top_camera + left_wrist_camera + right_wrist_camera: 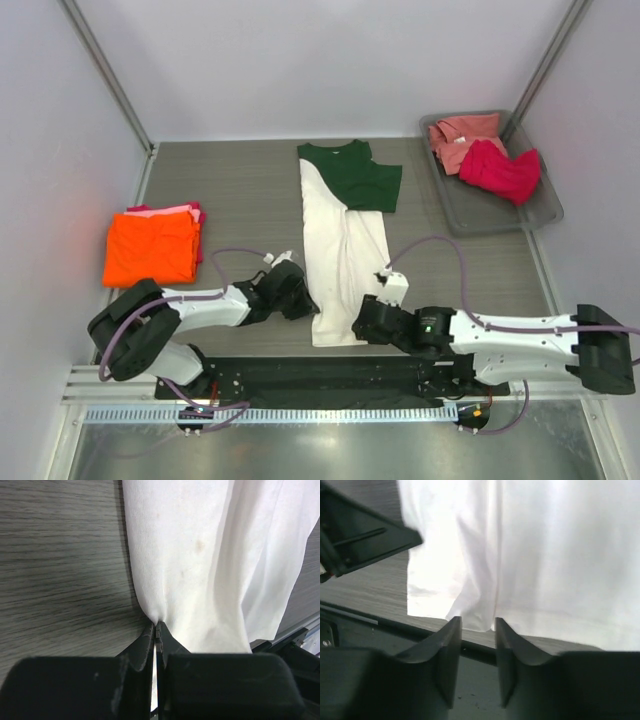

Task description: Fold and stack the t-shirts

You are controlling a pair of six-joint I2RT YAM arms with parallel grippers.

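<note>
Clamping left gripper (156, 630) tight on cream t-shirt (340, 250) edge near 7 o'clock corner; holding right gripper (476, 624) fingers apart just beside hem near 5 o'clock corner

Cream tee (340, 255) with dark green sleeves lies folded into a narrow strip mid-counter (250, 180), collar far, orange tee (150, 248) folded flat atop a pink tee (190, 209) at left, salmon tee (460, 135) and crimson tee (500, 170) crumpled in the far-right bin (490, 218).
</note>
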